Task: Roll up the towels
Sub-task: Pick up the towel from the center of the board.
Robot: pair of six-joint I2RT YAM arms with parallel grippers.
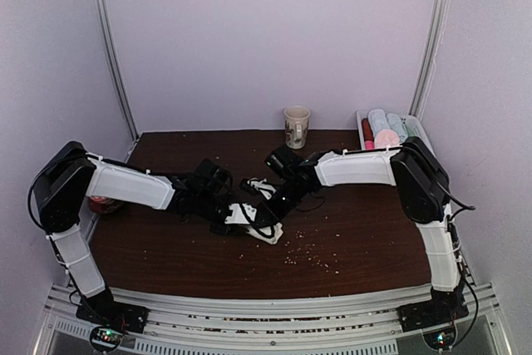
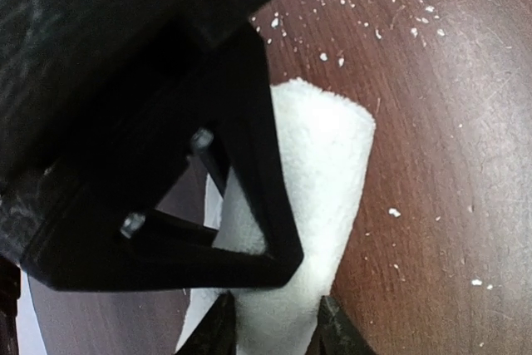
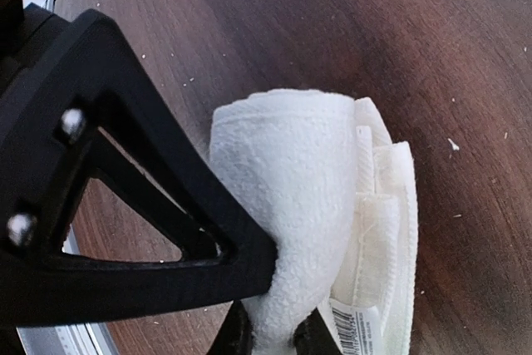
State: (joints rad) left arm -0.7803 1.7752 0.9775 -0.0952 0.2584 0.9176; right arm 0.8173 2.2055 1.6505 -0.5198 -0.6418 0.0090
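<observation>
The white towel (image 1: 259, 226) lies in the middle of the counter (image 1: 357, 239), curled into a loose roll. Our left gripper (image 2: 274, 334) is clamped on the roll from the left. Our right gripper (image 3: 270, 340) pinches it from the right, close to the label (image 3: 353, 326), where folded edges stick out unevenly.

To finish this roll well, we judge that both ends should turn together at the same pace. They should press lightly against the counter so the layers tighten rather than cone. The loose edges by the label want tucking under, or the roll may spring open on release.

A pink towel (image 1: 385, 138) appears to sit rolled in the tray (image 1: 360, 125) at the far right.
</observation>
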